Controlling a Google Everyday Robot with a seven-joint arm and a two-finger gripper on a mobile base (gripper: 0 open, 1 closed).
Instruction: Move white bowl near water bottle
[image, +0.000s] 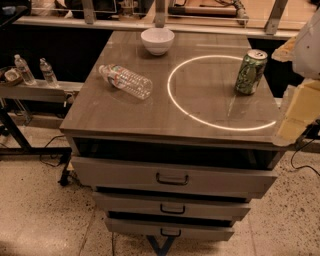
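The white bowl (157, 40) stands upright at the far edge of the cabinet top (120, 112), near its middle. The water bottle (125, 81) lies on its side on the left part of the top, its white cap pointing to the far left, a short gap in front of and to the left of the bowl. My gripper (299, 111) shows as a pale yellow block at the right edge of the view, beside the cabinet's right front corner, below the white arm (310, 45). It holds nothing that I can see and is far from the bowl.
A green soda can (251, 72) stands at the right of the top, inside a bright ring of light (220, 92). Two small bottles (35, 71) stand on a low shelf to the left. The cabinet has three drawers (172, 177) slightly pulled out. Cables lie on the floor.
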